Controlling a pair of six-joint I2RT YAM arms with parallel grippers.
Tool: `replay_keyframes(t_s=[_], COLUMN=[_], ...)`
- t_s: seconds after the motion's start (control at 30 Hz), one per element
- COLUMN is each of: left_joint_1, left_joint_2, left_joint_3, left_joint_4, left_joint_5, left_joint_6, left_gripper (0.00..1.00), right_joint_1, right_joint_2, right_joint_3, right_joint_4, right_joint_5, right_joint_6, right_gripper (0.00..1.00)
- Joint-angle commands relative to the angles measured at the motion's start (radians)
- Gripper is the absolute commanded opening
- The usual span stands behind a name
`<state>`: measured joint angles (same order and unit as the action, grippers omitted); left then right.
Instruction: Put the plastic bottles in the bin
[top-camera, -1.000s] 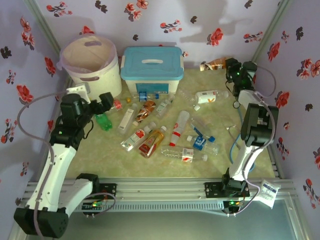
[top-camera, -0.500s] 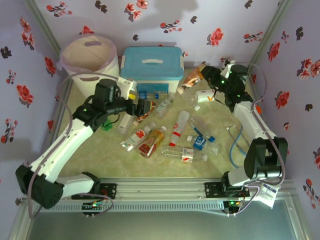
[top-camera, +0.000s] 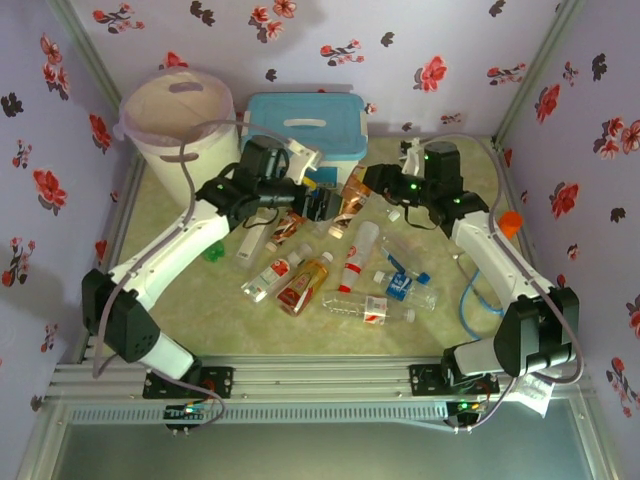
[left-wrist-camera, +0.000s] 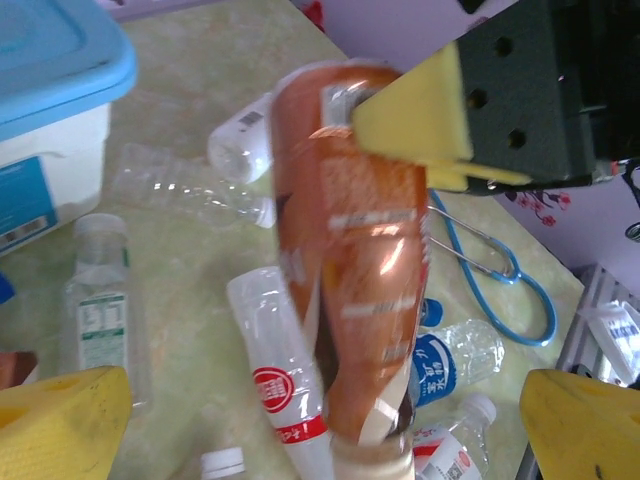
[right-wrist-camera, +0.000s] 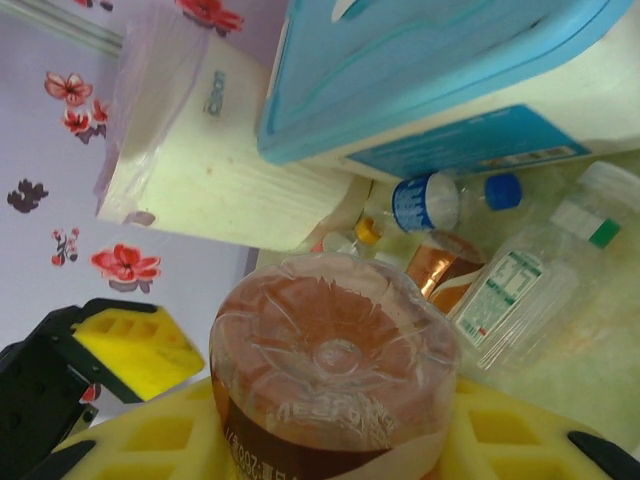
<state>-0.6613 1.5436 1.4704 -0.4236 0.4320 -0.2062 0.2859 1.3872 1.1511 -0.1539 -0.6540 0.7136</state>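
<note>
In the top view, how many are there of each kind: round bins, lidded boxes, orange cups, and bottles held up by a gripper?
round bin: 1
lidded box: 1
orange cup: 1
held amber bottle: 1
Total: 4

R gripper clamps an amber bottle, base toward cam, yellow pads either side. Behind: box w/ blue lid, bin w/ pink liner just beside its end. On table along box front lie a blue-cap bottle, 2nd amber one, clear green-label one. L finger, black w/ yellow pad, near held bottle
</note>
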Motion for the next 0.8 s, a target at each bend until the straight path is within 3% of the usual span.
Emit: replay_keyframes(t_s=[0.0, 0.33, 0.77], left_joint_1=[-0.016, -0.039, -0.041], left_joint_2=[0.037, 0.116, 0.136], left_joint_3=[0.032, 0.039, 0.037], left_joint_4=[-0.006, 0.035, 0.114], left_joint_5=[0.028, 0.025, 0.013], left_joint_6=[0.023, -0.011, -0.036], left_gripper=[1.0, 1.0, 0.52], right_joint_1=[0.018, 0.042, 0.046], right_joint_2=[-0.02, -0.014, -0.019], right_joint_3=[0.04, 0.029, -0.002], right_joint_4=[0.011, 0.088, 0.123], right_joint_5=[-0.022, -0.04, -0.044], right_joint_6=[-0.018, 0.028, 0.046], right_gripper=[0.32, 0.32, 0.34])
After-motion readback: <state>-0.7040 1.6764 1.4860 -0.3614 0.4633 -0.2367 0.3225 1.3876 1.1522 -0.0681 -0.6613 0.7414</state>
